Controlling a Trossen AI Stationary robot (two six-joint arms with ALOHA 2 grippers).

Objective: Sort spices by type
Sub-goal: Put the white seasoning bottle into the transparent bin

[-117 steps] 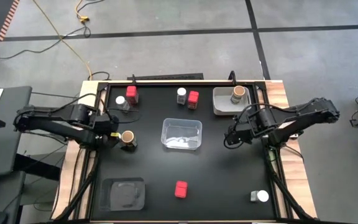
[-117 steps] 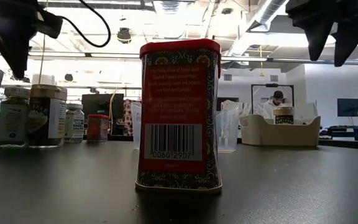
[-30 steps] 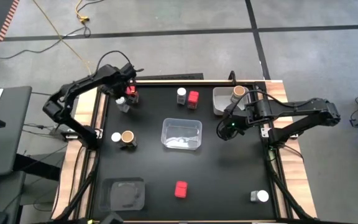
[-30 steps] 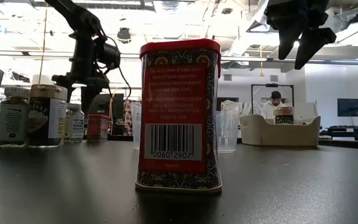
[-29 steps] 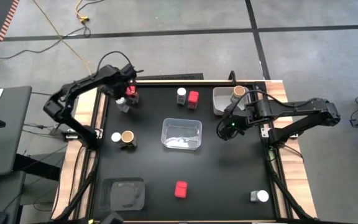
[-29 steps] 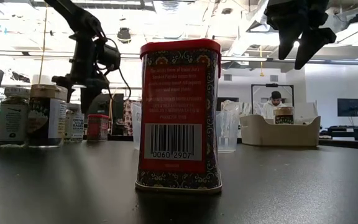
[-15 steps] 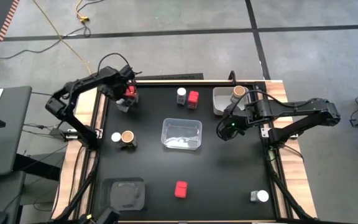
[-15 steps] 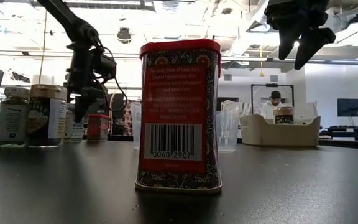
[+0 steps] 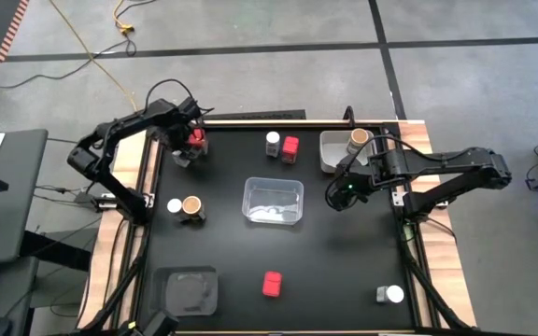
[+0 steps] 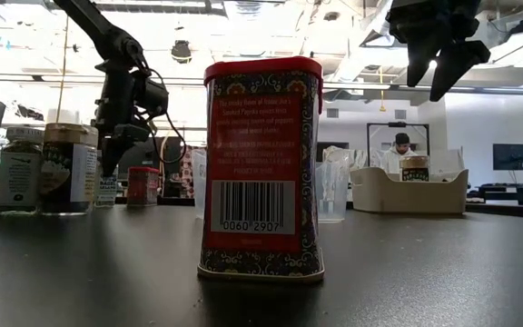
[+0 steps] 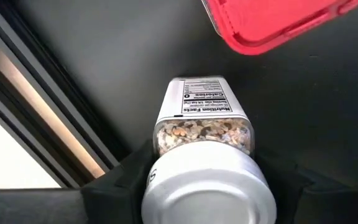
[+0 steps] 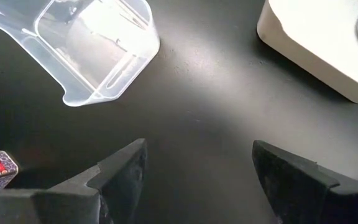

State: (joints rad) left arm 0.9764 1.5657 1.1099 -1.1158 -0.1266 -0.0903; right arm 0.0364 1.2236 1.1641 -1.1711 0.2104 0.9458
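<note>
A clear jar with a white round lid (image 11: 205,186) stands upright at the table's far left, next to a red box (image 9: 197,138). My left gripper (image 9: 183,151) is down over it and shut on it. My right gripper (image 9: 342,195) hangs open above bare table between the clear tray (image 9: 273,201) and the white tray (image 9: 336,155), touching nothing. A tan jar (image 9: 357,139) stands in the white tray. Other spices stand on the table: a clear jar (image 9: 273,142) and red box (image 9: 290,147) at the far middle, and a white-lidded jar (image 9: 174,205) beside a tan jar (image 9: 191,205) at the left. My left gripper pinches the clear jar at its top, by the white lid (image 11: 166,186), between its two fingers (image 11: 124,180), one on each side. The fingers come from above, pointing down. The jar stands upright with its base on the table.
A red box (image 9: 271,284) stands near the front middle, and it fills the centre of the low view (image 10: 261,168). A grey tray (image 9: 187,290) sits at the front left and a clear jar (image 9: 390,295) at the front right. A person (image 10: 405,150) is in the room behind.
My left gripper has come down over the clear jar at the far left and shut on its top. The jar has stayed where it stood.
</note>
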